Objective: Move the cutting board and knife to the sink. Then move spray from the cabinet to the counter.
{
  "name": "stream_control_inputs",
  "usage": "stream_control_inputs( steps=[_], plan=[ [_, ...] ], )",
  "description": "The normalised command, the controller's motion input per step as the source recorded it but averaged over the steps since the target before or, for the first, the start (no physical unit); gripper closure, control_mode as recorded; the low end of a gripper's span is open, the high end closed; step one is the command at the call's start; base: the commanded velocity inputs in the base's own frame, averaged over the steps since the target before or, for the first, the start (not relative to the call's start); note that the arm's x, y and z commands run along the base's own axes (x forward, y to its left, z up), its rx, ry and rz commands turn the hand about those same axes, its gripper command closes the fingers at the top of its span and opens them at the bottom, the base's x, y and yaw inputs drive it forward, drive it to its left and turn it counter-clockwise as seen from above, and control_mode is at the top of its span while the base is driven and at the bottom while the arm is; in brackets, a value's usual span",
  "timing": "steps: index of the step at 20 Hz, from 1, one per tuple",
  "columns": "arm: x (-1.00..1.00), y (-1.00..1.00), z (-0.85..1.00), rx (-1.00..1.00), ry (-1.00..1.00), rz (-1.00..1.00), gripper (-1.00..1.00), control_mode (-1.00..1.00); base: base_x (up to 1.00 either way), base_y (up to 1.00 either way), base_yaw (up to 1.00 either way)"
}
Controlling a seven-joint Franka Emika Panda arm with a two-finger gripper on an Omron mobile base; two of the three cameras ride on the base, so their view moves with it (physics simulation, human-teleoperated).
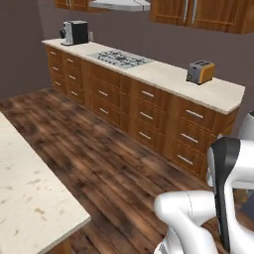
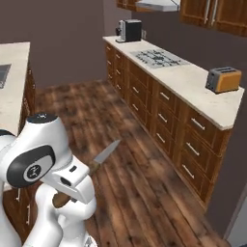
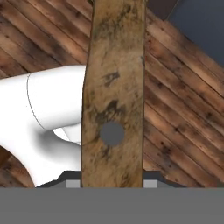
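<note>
The gripper (image 3: 112, 183) is closed part-way on the knife (image 2: 99, 161), clamped around its brown wooden handle (image 3: 113, 100); in the hand view that handle runs up the middle of the picture, with a grey rivet (image 3: 112, 133) low on it; in the right base view the silver blade (image 2: 108, 151) juts up and to the right past the arm's white body, above the wooden floor (image 2: 140, 193); the knife is held in the air, apart from any surface; across the floor a long counter (image 1: 168, 77) carries a coffee machine (image 1: 74, 32), a hob (image 1: 120, 58) and a toaster (image 1: 200, 72); a second counter (image 1: 25, 198) lies at the near left.
</note>
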Motion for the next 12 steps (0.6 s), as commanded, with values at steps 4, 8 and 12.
stream_control_inputs(
  steps=[4, 8, 12],
  plan=[
    [0.00, 0.00, 0.00, 0.00, 0.00, 0.00, 1.00, 1.00, 0.64, -0.36, 0.48],
    [0.00, 0.00, 0.00, 0.00, 0.00, 0.00, 1.00, 1.00, 0.80, -0.45, 0.48],
    [0.00, 0.00, 0.00, 0.00, 0.00, 0.00, 1.00, 1.00, 0.83, -0.42, 0.47]
  ],
)
